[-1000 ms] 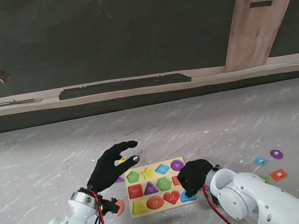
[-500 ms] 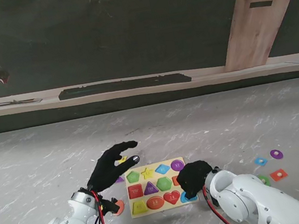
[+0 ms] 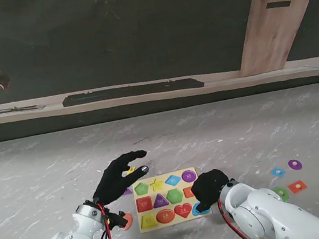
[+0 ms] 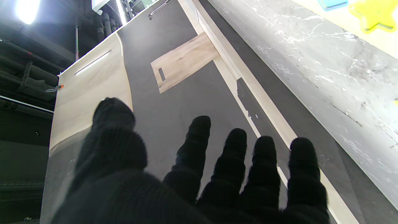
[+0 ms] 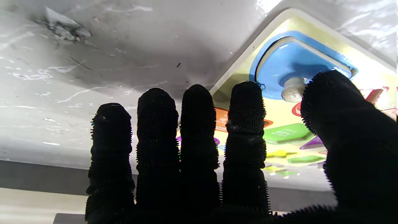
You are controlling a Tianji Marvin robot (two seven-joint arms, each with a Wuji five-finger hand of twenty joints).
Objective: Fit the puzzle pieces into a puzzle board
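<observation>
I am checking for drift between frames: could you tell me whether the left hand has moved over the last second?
No. In the stand view the left hand hovers with spread fingers at the puzzle board's far left corner, exactly as before.

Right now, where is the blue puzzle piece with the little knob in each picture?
Stand view: blue piece at the puzzle board's near right corner, partly under the right hand.
Left wrist view: not in it.
Right wrist view: blue piece beside the thumb.
Shared landmark: the yellow puzzle board.

Right hand (image 3: 208, 186) blocks puzzle board's (image 3: 152, 215) right corner.
</observation>
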